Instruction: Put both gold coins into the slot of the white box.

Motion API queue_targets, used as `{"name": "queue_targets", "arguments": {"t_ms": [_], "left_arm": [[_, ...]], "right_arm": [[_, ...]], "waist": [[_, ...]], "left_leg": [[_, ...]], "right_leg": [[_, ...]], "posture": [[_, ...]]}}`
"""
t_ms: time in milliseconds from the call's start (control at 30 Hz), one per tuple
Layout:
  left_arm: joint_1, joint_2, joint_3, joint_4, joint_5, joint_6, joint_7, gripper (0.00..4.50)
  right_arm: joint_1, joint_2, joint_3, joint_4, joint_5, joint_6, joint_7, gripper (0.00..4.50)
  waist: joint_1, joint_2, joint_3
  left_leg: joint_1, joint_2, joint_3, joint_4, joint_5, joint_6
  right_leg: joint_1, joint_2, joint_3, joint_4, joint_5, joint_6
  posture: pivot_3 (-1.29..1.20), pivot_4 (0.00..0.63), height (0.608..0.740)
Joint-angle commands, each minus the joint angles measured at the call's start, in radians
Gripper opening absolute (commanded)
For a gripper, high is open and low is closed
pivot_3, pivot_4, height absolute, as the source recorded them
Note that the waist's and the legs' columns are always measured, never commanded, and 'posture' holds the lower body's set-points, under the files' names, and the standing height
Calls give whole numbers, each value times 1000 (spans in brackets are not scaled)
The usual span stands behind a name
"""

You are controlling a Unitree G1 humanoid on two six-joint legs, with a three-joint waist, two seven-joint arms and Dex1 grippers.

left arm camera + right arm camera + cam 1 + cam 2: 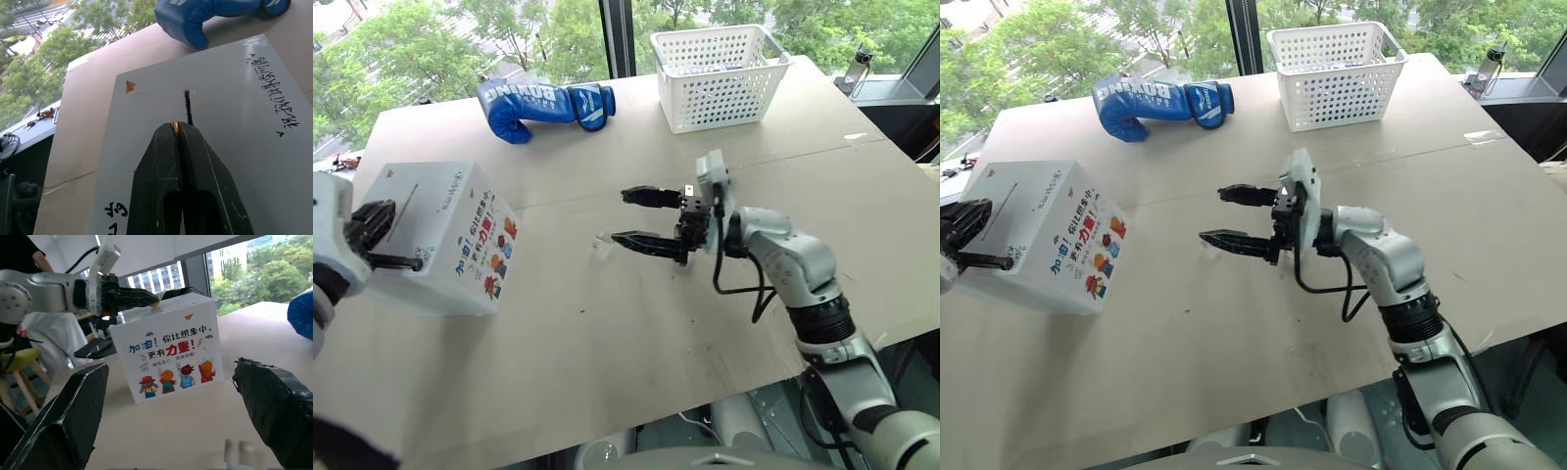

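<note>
My left hand (pixel 176 128) pinches a gold coin (pixel 175 127) just short of the slot (pixel 188 107); misaligned, it skids across the white box (pixel 230 127). Right hand (pixel 631 217) spread.

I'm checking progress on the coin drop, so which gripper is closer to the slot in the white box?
Left. The left gripper sits over the slot, pinching a gold coin; the right gripper hangs open beyond the box.

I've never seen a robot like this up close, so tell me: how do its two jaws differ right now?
The left gripper has its jaws shut on a gold coin, while the right gripper has its jaws wide open and holds nothing. The left one is over the white box, close to the slot; the right one hangs above the bare table, pointing toward the box. Both have two black fingers.
</note>
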Motion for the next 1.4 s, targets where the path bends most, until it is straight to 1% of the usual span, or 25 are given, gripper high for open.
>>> {"name": "queue_targets", "arguments": {"t_ms": [33, 233, 367, 467, 533, 667, 767, 867, 933, 1033, 1133, 1267, 1300, 1333, 1367, 1400], "left_arm": [[27, -32, -29, -25, 33, 16, -8, 0], [-31, -126, -37, -26, 7, -7, -16, 0], [-52, -153, -38, -15, -4, 1, -31, 0], [-60, -156, -45, 8, 0, 4, -45, 0], [-85, -170, -32, 25, -26, 19, -39, 0], [-84, -142, -36, 64, 1, 38, -44, 0], [-98, -124, -34, 91, -1, 53, -51, 0], [-97, -100, -37, 105, -7, 87, -65, 0], [-100, -80, -41, 114, -10, 124, -69, 0], [-136, -57, -41, 140, 0, 202, -30, 0], [-153, -54, -43, 146, 8, 257, -16, 0], [-156, -67, -41, 144, 15, 283, -11, 0], [-153, -67, -41, 144, 18, 283, -13, 273], [-154, -70, -40, 144, 18, 280, -13, 663], [-160, -74, -36, 144, 20, 277, -9, 858], [-164, -77, -33, 144, 24, 275, -4, 1370]], "right_arm": [[-52, -10, -34, -65, 72, 40, 23, 4447], [-98, -6, -42, -73, 103, 63, 7, 4447], [-107, -8, -42, -72, 103, 61, 2, 4447], [-117, -15, -44, -71, 98, 58, -3, 4447], [-122, -21, -42, -73, 92, 55, -5, 4447], [-130, -32, -38, -80, 78, 34, -6, 4447], [-136, -35, -34, -81, 67, 23, -11, 4447], [-137, -37, -29, -81, 59, 16, -12, 4447], [-141, -35, -27, -79, 53, 12, -14, 4447], [-143, -30, -29, -79, 48, 9, -24, 4447], [-142, -29, -29, -84, 47, 11, -29, 4447], [-145, -34, -29, -85, 46, 12, -30, 4447], [-148, -35, -30, -83, 46, 11, -29, 4487], [-150, -35, -30, -82, 46, 11, -29, 4500], [-151, -35, -31, -81, 46, 11, -29, 4500], [-151, -36, -31, -82, 47, 12, -29, 4500]], "waist": [[1, 1, -1], [5, 4, -3], [7, 5, -4], [8, 5, -4], [10, 6, -4], [10, 8, -6], [9, 12, -8], [7, 12, -8], [6, 13, -9], [5, 15, -10], [2, 16, -10], [0, 18, -11], [0, 18, -12], [0, 18, -12], [0, 18, -12], [0, 18, -12]], "left_leg": [[0, 0, 0, 0, 0, 0], [1, -1, 0, 0, 0, 0], [0, -1, -1, 1, 0, 0], [1, -1, -1, 1, 0, 0], [1, -1, -1, 1, 0, 0], [1, -1, -1, 1, 0, 0], [1, -1, -1, 1, 0, 0], [2, -1, -1, 1, 0, 0], [2, -1, -1, 1, 0, 0], [2, -1, -1, 1, 0, 0], [3, -1, 0, 1, 0, 0], [5, -1, 1, 0, 0, 1], [6, 0, 2, 0, 0, 1], [8, 0, 3, -1, -1, 2], [8, 0, 4, -1, -1, 2], [8, 0, 4, -1, -1, 2]], "right_leg": [[0, 0, 0, 0, 0, 0], [1, -1, 0, 0, 0, 0], [2, -1, -1, 0, 0, 0], [2, -1, -1, 0, 0, 0], [2, -1, -1, 0, 0, 0], [2, -1, -1, 1, 0, 0], [2, -1, -1, 1, 0, 0], [2, -1, -1, 1, 0, 0], [2, -1, -1, 1, 0, 0], [2, 0, -1, 2, 0, 0], [2, 0, 0, 2, 0, 0], [3, 0, 2, 3, 0, 0], [4, 0, 2, 3, 0, 0], [4, 0, 4, 4, 0, 0], [4, 0, 4, 4, 0, 0], [4, 0, 5, 4, 0, 0]], "posture": [[0, 150, 721], [0, 150, 721], [0, 150, 721], [0, 150, 721], [0, 150, 721], [0, 150, 721], [0, 150, 721], [0, 150, 721], [0, 150, 721], [0, 150, 721], [0, 150, 721], [0, 150, 721], [0, 150, 721], [0, 150, 721], [0, 150, 721], [0, 150, 721]]}}
